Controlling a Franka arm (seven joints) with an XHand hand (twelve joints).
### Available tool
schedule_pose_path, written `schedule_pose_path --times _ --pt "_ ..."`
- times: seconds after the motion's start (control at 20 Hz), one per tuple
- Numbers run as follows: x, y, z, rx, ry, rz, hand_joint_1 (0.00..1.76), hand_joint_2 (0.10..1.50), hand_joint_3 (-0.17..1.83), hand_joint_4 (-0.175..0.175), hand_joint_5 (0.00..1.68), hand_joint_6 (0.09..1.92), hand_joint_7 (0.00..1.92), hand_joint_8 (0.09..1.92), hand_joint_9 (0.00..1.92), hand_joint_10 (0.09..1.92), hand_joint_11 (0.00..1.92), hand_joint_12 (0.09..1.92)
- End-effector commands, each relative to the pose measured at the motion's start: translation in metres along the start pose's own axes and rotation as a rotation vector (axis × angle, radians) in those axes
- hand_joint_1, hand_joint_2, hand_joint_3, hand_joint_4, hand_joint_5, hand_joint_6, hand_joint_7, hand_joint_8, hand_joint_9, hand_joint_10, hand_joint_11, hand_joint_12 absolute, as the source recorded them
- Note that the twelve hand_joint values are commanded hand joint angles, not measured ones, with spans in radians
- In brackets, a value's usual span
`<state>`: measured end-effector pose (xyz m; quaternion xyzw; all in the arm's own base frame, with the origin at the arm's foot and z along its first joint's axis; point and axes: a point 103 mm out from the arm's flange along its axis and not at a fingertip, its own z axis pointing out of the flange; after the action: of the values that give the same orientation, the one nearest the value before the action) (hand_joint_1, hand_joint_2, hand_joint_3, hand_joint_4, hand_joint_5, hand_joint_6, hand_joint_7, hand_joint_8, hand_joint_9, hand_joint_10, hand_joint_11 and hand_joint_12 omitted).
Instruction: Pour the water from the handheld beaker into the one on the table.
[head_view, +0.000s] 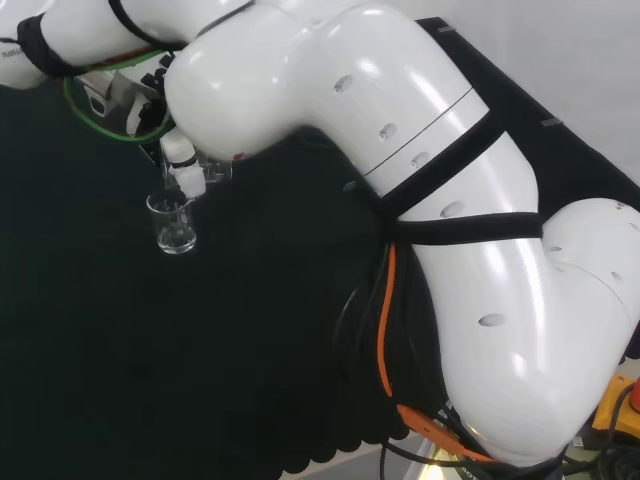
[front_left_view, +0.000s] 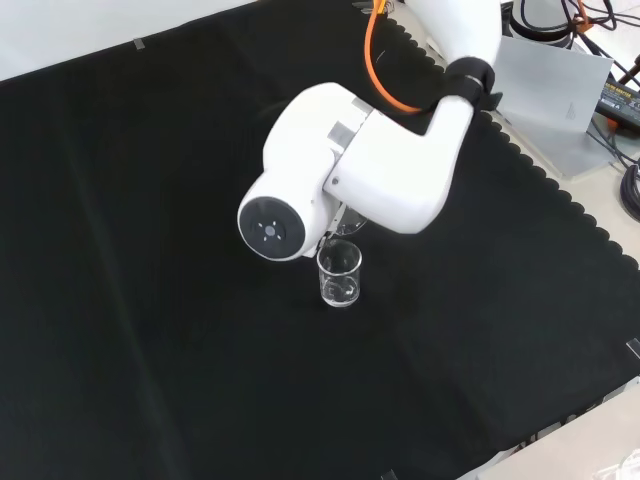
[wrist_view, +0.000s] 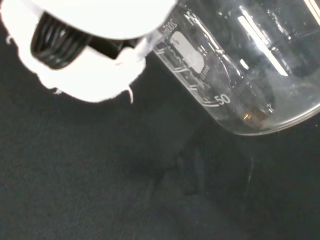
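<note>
A clear glass beaker (head_view: 175, 224) stands upright on the black cloth; in the front view this beaker (front_left_view: 340, 276) sits just below the arm's white link with the round grey cap (front_left_view: 270, 229). The hand (head_view: 181, 166) hangs right above its rim, a white finger pointing down. In the wrist view a second clear beaker (wrist_view: 240, 65) with printed scale marks lies tilted against a white fingertip (wrist_view: 85, 60), and the hand is shut on it. Whether either beaker holds water I cannot tell.
The arm's large white links (head_view: 430, 200) cover the right of the head view. A green cable loop (head_view: 90, 115) sits behind the hand. Orange cable (front_left_view: 385, 60) and a grey box (front_left_view: 555, 95) lie beyond the cloth's scalloped edge at the front view's top right.
</note>
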<state>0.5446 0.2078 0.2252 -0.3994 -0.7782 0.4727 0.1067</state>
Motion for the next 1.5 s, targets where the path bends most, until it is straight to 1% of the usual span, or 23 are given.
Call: schedule_pose_path --times 0.05,0.4,0.75,0.9,1.1,1.2,1.35,1.5 --pt "-0.008 -0.006 0.000 -0.155 0.080 -0.037 1.30 0.53 1.01 -0.175 1.13 1.07 1.20 1.05 1.56 1.00 1.21 0.90" --pt "-0.019 -0.011 0.005 -0.322 0.160 -0.060 1.30 0.53 1.01 -0.175 1.13 1.07 1.20 1.04 1.55 1.00 1.21 0.90" --pt "-0.031 -0.009 0.012 -0.439 0.256 -0.090 1.30 0.53 1.00 -0.175 1.13 1.07 1.20 1.04 1.55 0.99 1.21 0.90" --pt "-0.037 -0.006 0.015 -0.498 0.317 -0.099 1.30 0.54 1.00 -0.175 1.12 1.06 1.19 1.04 1.55 0.99 1.20 0.90" --pt "-0.045 -0.001 0.021 -0.589 0.380 -0.104 1.30 0.54 0.99 -0.175 1.12 1.06 1.19 1.03 1.55 0.98 1.20 0.89" --pt "-0.049 0.003 0.025 -0.635 0.421 -0.118 1.30 0.54 0.99 -0.175 1.12 1.06 1.19 1.03 1.55 0.98 1.20 0.89" --pt "-0.056 0.013 0.032 -0.679 0.469 -0.137 1.30 0.55 0.97 -0.175 1.13 1.05 1.19 1.02 1.55 0.97 1.20 0.89" --pt "-0.061 0.023 0.039 -0.706 0.512 -0.157 1.30 0.55 0.96 -0.175 1.13 1.04 1.19 1.02 1.54 0.96 1.20 0.88"
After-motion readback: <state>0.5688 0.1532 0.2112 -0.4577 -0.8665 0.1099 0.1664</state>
